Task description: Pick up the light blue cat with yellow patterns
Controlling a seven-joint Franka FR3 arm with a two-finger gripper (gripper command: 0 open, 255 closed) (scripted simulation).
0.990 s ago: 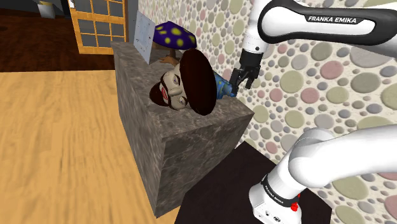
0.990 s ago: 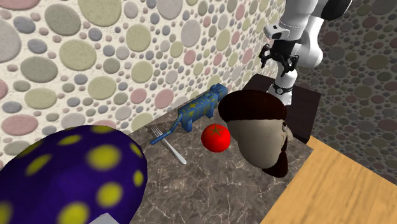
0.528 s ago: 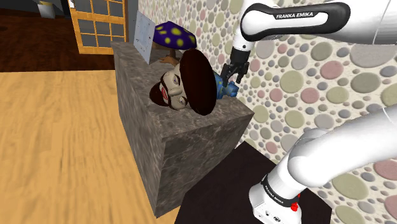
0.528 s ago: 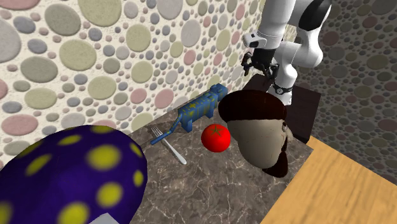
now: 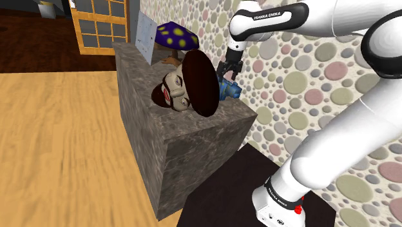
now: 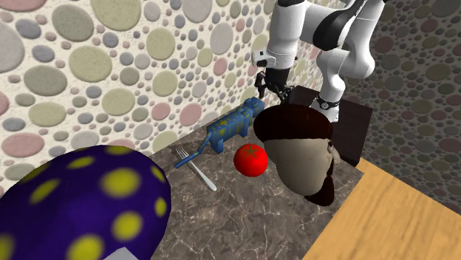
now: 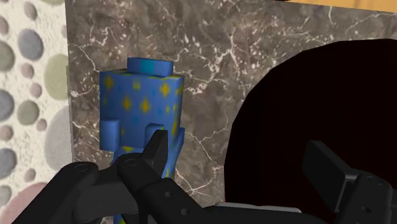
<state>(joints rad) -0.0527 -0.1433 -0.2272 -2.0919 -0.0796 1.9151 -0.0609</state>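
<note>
Cat [image 7: 141, 102], blue with yellow marks, is standing on the counter [image 7: 210, 70] just beside the dotted wall [image 6: 111, 66], its head end pointing toward the arm. The gripper [image 7: 236, 151] is hanging just over that end with its fingers [image 7: 154, 153] standing wide apart and clasping nothing. In the wrist view one finger is overlapping the cat's lower body, so that part is hidden, and the other is showing against a dark hat [image 7: 305, 95]. Whether a fingertip is touching the cat is hard to make out. In the shoulder view the hat is covering most of the cat, leaving only a blue bit showing under the gripper. The hat is sitting on a doll-like head [image 6: 299, 166] near the cat. A red tomato [image 6: 250, 159] is resting between head and cat, a fork [image 6: 198, 173] is lying by the cat's tail, and a purple mushroom [image 6: 81, 210] is being cut off by the second exterior view's edge.
</note>
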